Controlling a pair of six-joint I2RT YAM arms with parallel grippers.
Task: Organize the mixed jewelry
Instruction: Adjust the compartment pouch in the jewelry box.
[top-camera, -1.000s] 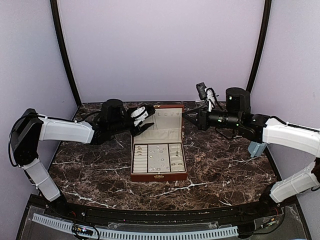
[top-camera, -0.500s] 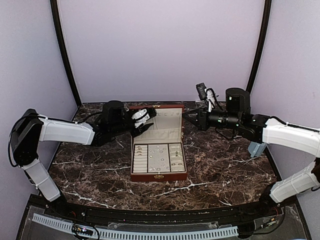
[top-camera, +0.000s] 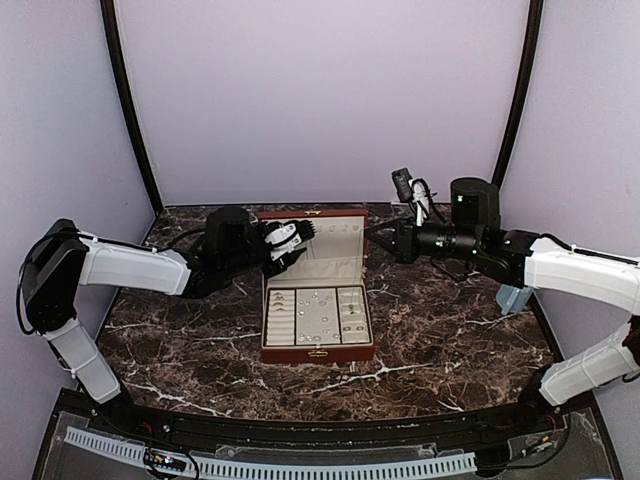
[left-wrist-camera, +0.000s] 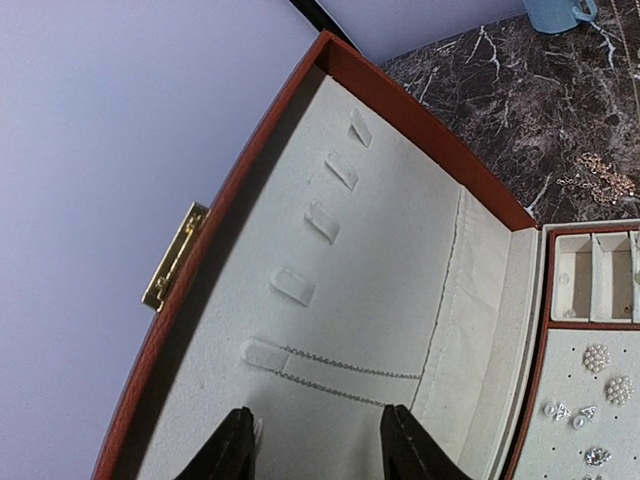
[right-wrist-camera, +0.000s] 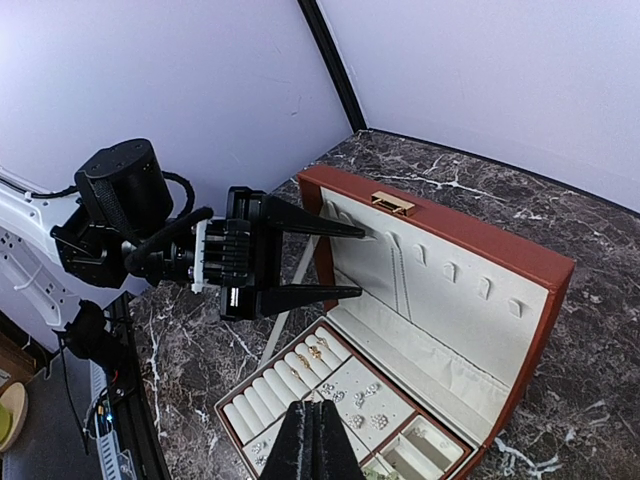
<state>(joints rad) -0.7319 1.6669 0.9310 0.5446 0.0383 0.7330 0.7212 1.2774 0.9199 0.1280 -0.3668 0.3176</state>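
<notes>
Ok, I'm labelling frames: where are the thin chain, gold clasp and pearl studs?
thin chain (left-wrist-camera: 350, 364): left wrist view, middle of upper strand.
gold clasp (left-wrist-camera: 175, 256): left wrist view, centre of its plate.
pearl studs (left-wrist-camera: 597, 357): left wrist view, upper cluster's centre.

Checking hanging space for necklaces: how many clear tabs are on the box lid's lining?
At least 6 tabs, in one row along the lid lining; one near the left gripper carries a thin chain. Others may be hidden off-frame.
</notes>
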